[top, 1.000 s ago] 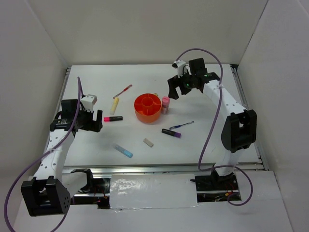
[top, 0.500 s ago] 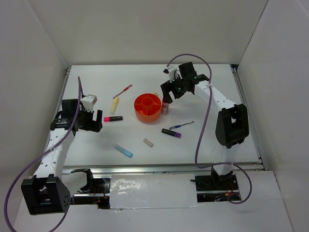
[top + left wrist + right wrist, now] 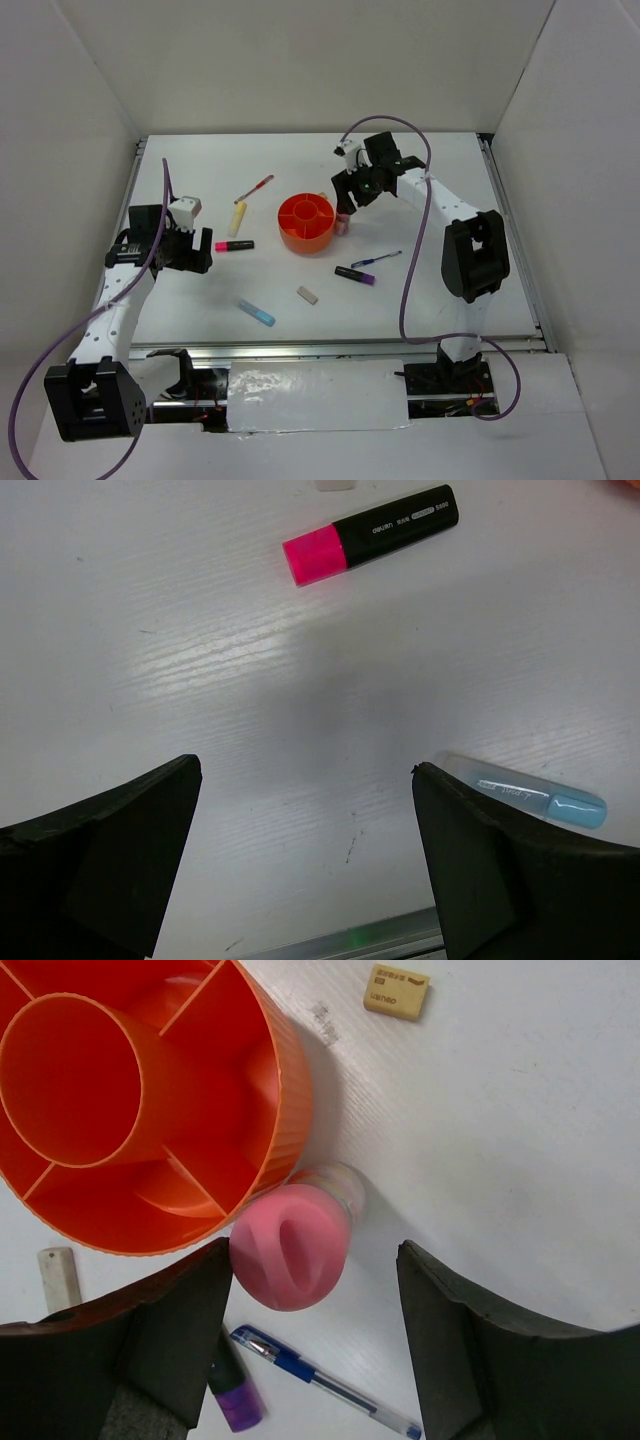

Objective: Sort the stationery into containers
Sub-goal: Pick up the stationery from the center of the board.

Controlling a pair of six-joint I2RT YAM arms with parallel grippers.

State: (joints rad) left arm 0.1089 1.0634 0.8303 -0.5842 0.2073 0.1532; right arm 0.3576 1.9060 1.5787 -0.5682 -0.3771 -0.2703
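Note:
The round orange organizer (image 3: 305, 222) stands mid-table and also shows in the right wrist view (image 3: 150, 1110). The pink cylinder (image 3: 290, 1245) stands upright against its right side (image 3: 342, 222). My right gripper (image 3: 315, 1255) is open just above it (image 3: 345, 198), one jaw on each side. My left gripper (image 3: 203, 252) is open and empty above bare table (image 3: 305, 770). The pink-black marker (image 3: 370, 535) lies beyond it, the light blue marker (image 3: 530, 795) to its right. On the table lie the yellow marker (image 3: 237, 217), red pen (image 3: 255, 188), purple-black marker (image 3: 356, 274), thin blue pen (image 3: 377, 259) and grey-white eraser (image 3: 308, 295).
A beige labelled eraser (image 3: 397, 990) lies just beyond the organizer. White walls enclose the table on the left, back and right. A metal rail (image 3: 300, 350) runs along the near edge.
My right gripper has swung left and down from the back right to over the pink cylinder beside the organizer. The left arm has not moved.

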